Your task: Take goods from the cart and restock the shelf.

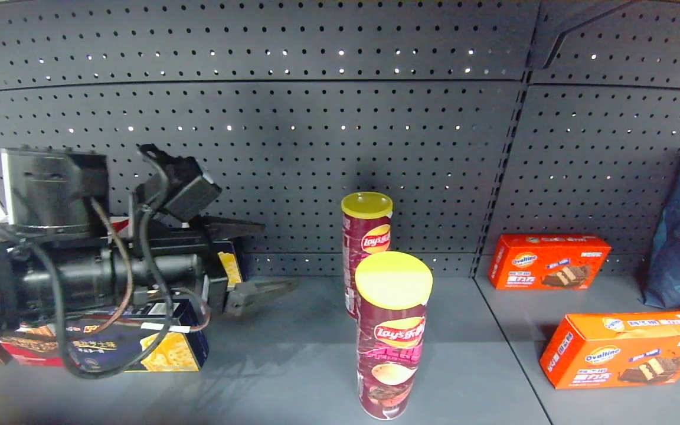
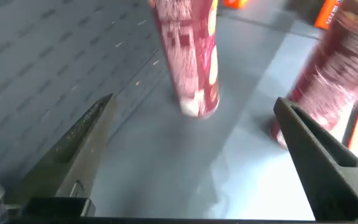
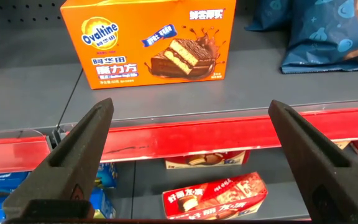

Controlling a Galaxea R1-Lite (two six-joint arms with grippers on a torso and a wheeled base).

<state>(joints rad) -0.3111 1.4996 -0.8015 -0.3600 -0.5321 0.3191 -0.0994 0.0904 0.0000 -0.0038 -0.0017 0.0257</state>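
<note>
Right wrist view: red shelf edge [image 3: 229, 132]

Left gripper [image 2: 194, 99], fingers [image 2: 79, 143] wide apart, before two maroon chip cans [image 2: 188, 56] on grey shelf [image 2: 166, 165]

The head view is dim and flat. Pinpoints of light shine through the holes of the pegboard [image 1: 316, 147], and its lines bow toward the picture's edges. A soft shadow darkens the panel above the rear chip can [image 1: 366, 248], and faint streaked shadows lie on the shelf [image 1: 293, 366]. In the left wrist view the chip cans [image 2: 188, 56] are smeared, probably by motion blur. The right wrist view is bright and crisp on the orange box [image 3: 148, 43].
</note>
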